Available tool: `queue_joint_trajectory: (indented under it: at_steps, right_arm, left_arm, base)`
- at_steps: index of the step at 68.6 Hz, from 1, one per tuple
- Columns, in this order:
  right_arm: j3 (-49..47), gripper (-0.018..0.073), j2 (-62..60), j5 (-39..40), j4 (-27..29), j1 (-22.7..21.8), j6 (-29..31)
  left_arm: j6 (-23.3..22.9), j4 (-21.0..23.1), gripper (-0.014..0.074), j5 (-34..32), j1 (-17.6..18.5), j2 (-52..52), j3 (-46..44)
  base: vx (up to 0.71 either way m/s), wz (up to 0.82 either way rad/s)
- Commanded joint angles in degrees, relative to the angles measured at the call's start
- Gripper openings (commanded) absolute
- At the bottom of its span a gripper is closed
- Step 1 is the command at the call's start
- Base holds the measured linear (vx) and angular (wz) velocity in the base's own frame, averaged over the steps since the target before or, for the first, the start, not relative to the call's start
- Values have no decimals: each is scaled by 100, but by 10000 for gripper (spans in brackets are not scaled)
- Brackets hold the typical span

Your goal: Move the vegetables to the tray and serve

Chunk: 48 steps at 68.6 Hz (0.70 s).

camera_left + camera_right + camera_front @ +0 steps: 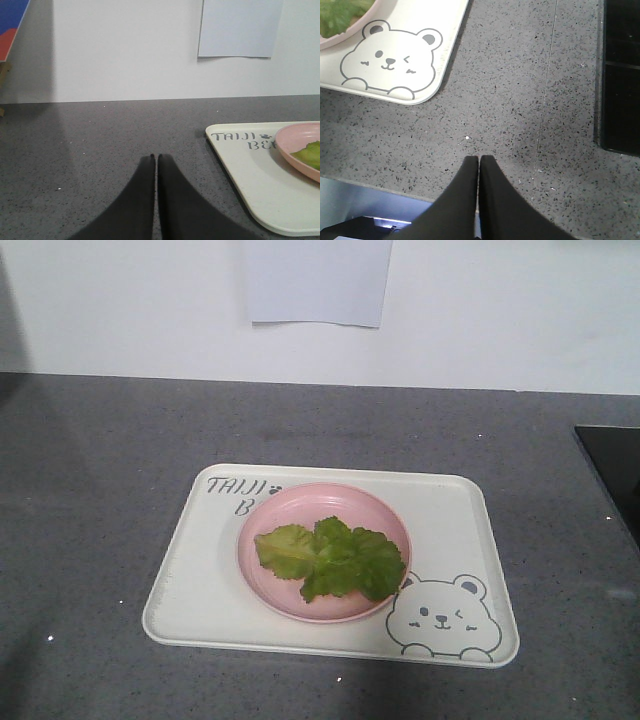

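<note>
The vegetables, crinkly green lettuce leaves, lie on a round pink plate that stands on the cream tray with the bear drawing. The left wrist view catches the tray's near-left corner and a bit of the lettuce. My left gripper is shut and empty, low over the counter to the left of the tray. My right gripper is shut and empty, near the counter's front edge, to the right of the tray's bear corner. Neither gripper appears in the front view.
The grey speckled counter runs back to a white wall with a pale sheet of paper on it. A black cooktop lies at the counter's right side. The counter's front edge is just under my right gripper.
</note>
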State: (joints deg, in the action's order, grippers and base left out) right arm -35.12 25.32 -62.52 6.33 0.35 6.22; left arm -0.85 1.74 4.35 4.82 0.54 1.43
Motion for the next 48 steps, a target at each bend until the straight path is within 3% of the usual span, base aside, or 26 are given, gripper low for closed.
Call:
queue_joint_trajectory:
  at_steps: [1,16,48]
  right_arm:
    - [-135,-8,37,264,30,-35,5]
    - [-135,-8,37,264,30,-35,5]
    - [-135,-8,37,165,25,-35,5]
  left_arm:
    - [-29,26,-8,-435,17,103,145]
    - [-51,33,-8,-435,-338,103,145]
    - [-51,33,-8,-400,-339,98,139]
  base:
    - [0,0]
    - [0,0]
    - [0,0]
